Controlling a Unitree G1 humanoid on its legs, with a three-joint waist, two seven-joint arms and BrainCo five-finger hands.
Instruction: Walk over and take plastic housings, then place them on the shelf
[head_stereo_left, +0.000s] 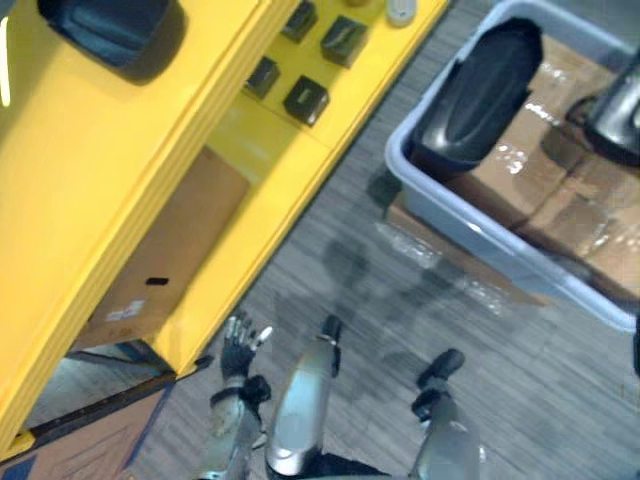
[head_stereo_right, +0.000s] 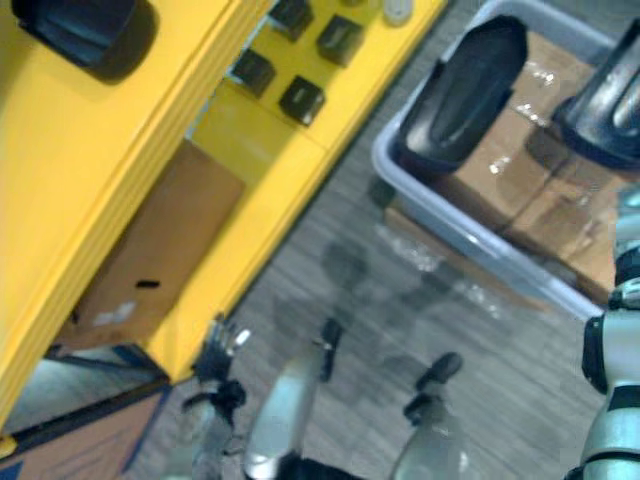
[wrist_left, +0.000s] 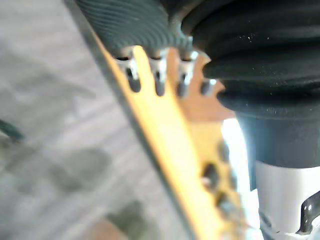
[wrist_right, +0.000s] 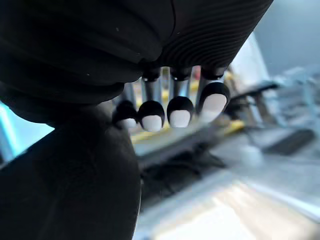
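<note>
**Housing in the right robot hand, shelf on the left**

The right robot hand (wrist_right: 180, 107) has its fingers curled, and a dark smooth bulk lies against them. I judge this to be the plastic housing (head_stereo_right: 600, 100) seen at the end of that arm, above the grey bin (head_stereo_left: 450, 225). A second housing (head_stereo_left: 480, 95) lies in this bin, and a third housing (head_stereo_left: 110, 30) sits on top of the yellow shelf (head_stereo_left: 120, 180). The left robot hand (head_stereo_left: 238, 350) hangs low just beside the shelf corner, fingers relaxed and holding nothing.

The housing looks long and smooth, and only one hand has it, so it may slip or turn in the grasp on the way to the shelf. Its free end could also knock the bin rim or the shelf edge. The left robot hand is so near the corner that a body turn may strike it.
</note>
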